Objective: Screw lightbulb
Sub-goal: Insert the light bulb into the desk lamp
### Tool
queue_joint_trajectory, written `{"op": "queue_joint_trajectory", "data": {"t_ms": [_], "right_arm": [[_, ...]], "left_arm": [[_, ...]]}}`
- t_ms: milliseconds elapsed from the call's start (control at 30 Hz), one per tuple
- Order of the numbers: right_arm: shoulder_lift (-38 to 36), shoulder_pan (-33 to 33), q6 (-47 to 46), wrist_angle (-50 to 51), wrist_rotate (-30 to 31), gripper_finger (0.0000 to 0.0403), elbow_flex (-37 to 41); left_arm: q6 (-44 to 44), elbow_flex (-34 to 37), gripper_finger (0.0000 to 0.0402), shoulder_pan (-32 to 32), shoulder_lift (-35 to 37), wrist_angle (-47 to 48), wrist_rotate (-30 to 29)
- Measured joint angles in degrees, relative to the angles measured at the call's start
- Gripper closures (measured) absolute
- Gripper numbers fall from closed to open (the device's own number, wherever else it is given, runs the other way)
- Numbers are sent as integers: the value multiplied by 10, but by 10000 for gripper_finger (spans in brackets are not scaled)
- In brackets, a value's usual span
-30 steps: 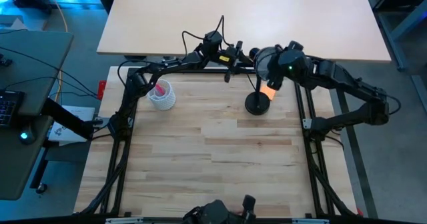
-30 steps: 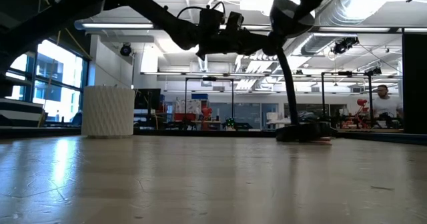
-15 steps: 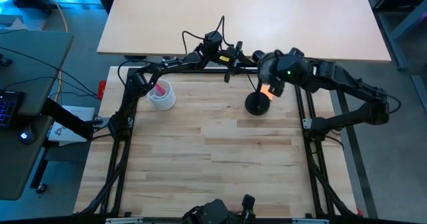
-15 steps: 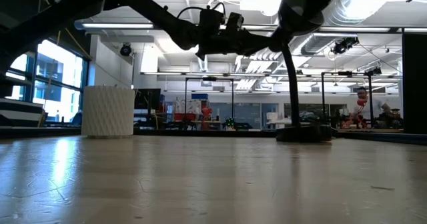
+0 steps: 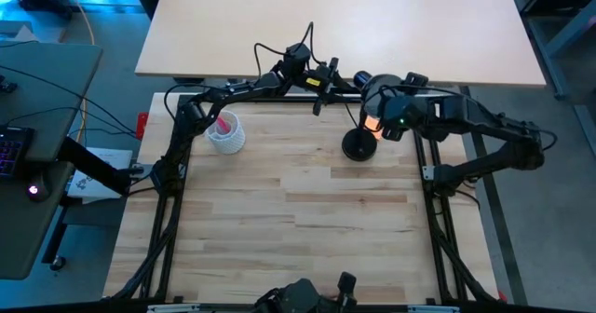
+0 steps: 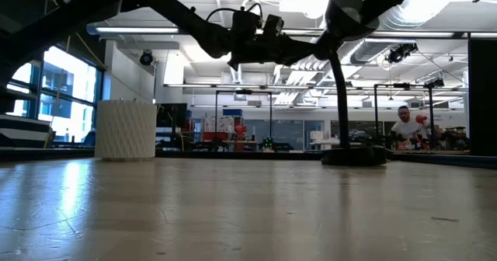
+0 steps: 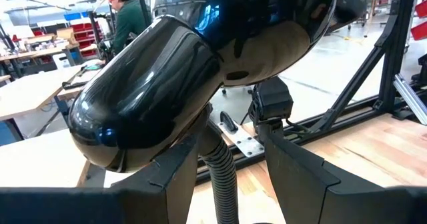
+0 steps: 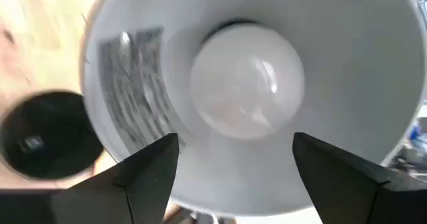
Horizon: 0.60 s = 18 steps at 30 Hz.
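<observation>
Bulb: lightbulb (image 8: 243,81) sits seated in lamp shade (image 8: 373,64); looks nearly done
Right gripper (image 8: 230,161): jaws open, bulb free
Left gripper (image 7: 230,177): jaws part open around lamp neck (image 7: 220,177)

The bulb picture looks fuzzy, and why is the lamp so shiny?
Right wrist view: the lightbulb inside the white shade looks soft and blurred. Left wrist view: the glossy black lamp head mirrors blue lights.

White ribbed cup (image 5: 225,134) (pink items inside) stands apart from black lamp (image 5: 359,145).
</observation>
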<state>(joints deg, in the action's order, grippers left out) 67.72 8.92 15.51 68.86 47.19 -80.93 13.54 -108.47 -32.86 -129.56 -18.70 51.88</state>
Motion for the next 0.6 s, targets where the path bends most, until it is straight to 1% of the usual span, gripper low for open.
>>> {"op": "queue_joint_trajectory", "data": {"t_ms": [100,233,333,433,600], "right_arm": [[0,-13,-1,24,22,111,0],[0,-32,14,29,28,111,0],[0,-42,34,29,36,111,0],[0,-43,91,26,37,111,0],[1,-42,224,13,39,111,0]], "left_arm": [[0,0,232,0,0,0,0],[-1,0,232,0,0,0,1],[-5,0,232,0,0,0,18],[-5,0,232,0,0,0,32],[-1,0,232,-3,0,-4,33]]}}
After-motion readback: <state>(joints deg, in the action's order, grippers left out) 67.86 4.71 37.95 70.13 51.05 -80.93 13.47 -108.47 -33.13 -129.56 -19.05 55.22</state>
